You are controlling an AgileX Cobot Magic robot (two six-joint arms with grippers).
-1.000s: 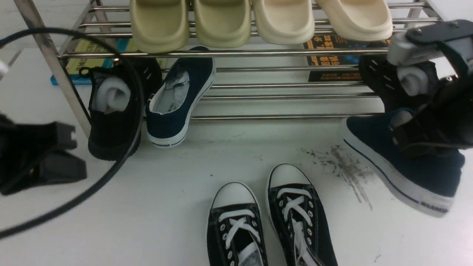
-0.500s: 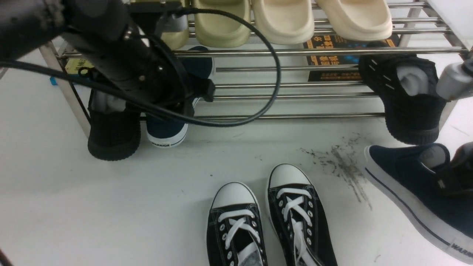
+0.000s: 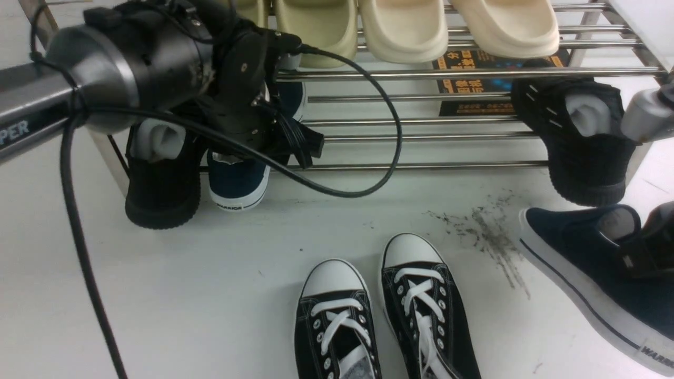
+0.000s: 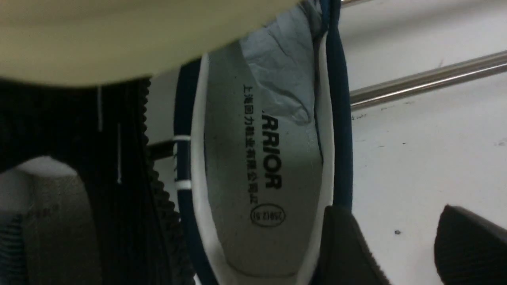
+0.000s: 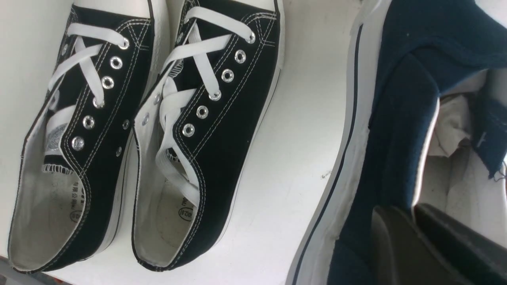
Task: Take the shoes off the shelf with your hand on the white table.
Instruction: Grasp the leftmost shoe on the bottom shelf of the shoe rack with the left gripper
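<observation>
The left fingers [image 4: 348,253] are spread wide over the navy-blue canvas slip-on with a white rubber sole [image 3: 239,181], which lies on the lower tier of the chrome tube shelf [image 3: 421,166]. One finger is at the slip-on's side wall near the heel. The other hangs beyond it over the bare white worktop [image 3: 210,295]. I cannot tell whether either one touches.

This slip-on's long axis runs from the fingers away into the shelf. Its heel juts over the front tube towards the robot, and its paper-stuffed toe points back under the upper tier.

To grip well, I judge the nearer finger should drop inside the opening, the outer one staying outside, and close on the side wall. Then draw the slip-on back along its own axis, so the toe slides clear of the tubes. A black knit sneaker [image 3: 163,195] sits just beside it, on the side away from the fingers, and could be dragged along.

The right fingers [image 5: 396,245] pinch the collar of the matching navy shoe [image 3: 579,252], still held up above the worktop with its toe angled towards the shelf.
</observation>
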